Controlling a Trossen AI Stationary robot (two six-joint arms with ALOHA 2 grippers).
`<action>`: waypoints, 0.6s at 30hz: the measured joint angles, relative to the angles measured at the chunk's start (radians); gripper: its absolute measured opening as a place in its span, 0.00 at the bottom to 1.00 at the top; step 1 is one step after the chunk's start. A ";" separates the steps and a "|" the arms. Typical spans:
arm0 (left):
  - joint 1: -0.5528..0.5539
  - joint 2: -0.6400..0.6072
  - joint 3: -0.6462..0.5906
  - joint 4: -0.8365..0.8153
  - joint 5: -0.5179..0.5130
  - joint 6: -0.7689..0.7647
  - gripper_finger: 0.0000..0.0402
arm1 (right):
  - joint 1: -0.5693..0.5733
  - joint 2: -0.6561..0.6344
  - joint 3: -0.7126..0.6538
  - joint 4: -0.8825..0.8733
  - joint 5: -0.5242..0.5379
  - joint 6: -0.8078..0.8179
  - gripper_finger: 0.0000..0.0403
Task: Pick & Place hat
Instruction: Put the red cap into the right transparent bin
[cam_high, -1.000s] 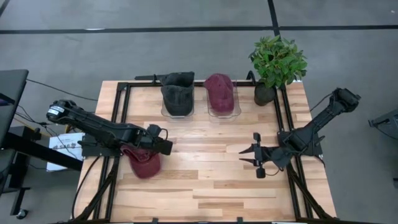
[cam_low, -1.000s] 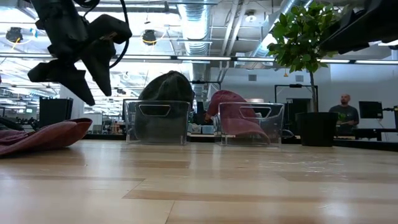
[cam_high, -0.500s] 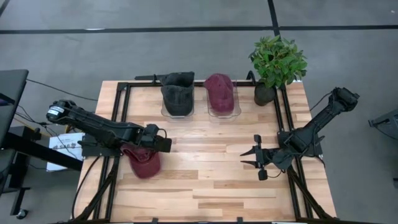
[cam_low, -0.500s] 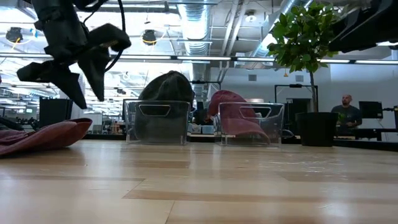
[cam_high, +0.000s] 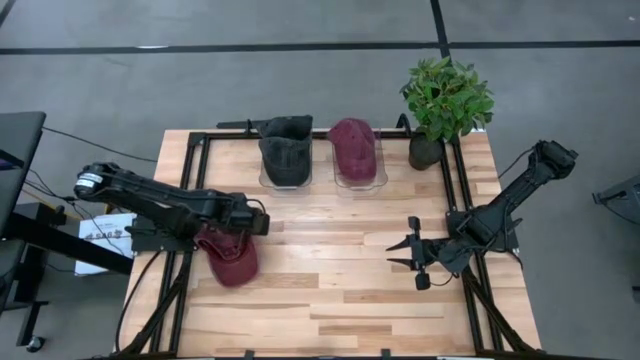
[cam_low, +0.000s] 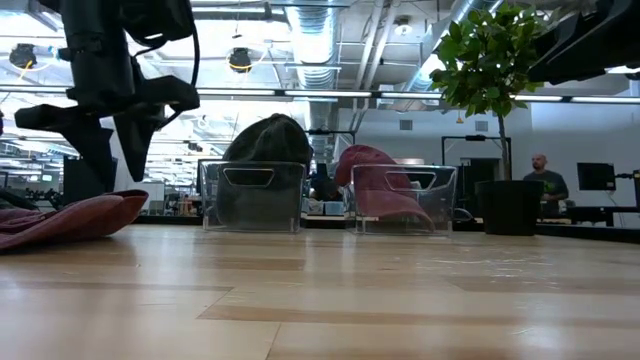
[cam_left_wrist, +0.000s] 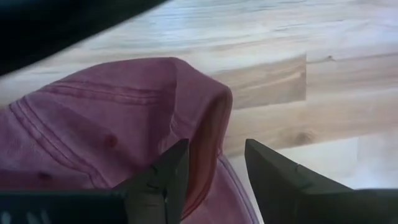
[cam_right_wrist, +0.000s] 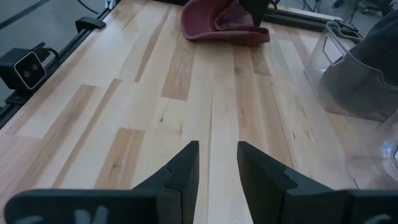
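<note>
A maroon hat lies on the table's left part, upside down with its open side up; it also shows in the low view and the left wrist view. My left gripper is open just above the hat's right edge. Its two fingers stand on either side of that edge, and I see no touch. My right gripper is open and empty over the table's right part, and its own wrist view shows it too.
Two clear bins stand at the table's far middle, one with a dark grey hat and one with a maroon hat. A potted plant stands at the far right corner. Bare wood lies between the arms. A person stands in the room behind.
My left gripper has gone down and a little toward the table's left and far edges, onto the maroon hat's right edge, and has turned so that its fingers point more steeply down. It stays open. The hat has not moved.
</note>
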 joint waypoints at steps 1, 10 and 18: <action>0.004 0.005 0.000 0.001 0.000 -0.002 0.38 | 0.000 0.000 0.000 0.000 0.000 0.000 0.25; 0.035 0.108 0.000 0.016 0.001 -0.003 0.38 | 0.000 0.000 0.000 0.000 0.000 0.000 0.25; 0.037 0.207 0.000 0.171 0.005 0.053 0.36 | 0.000 0.000 0.000 0.000 0.000 0.000 0.25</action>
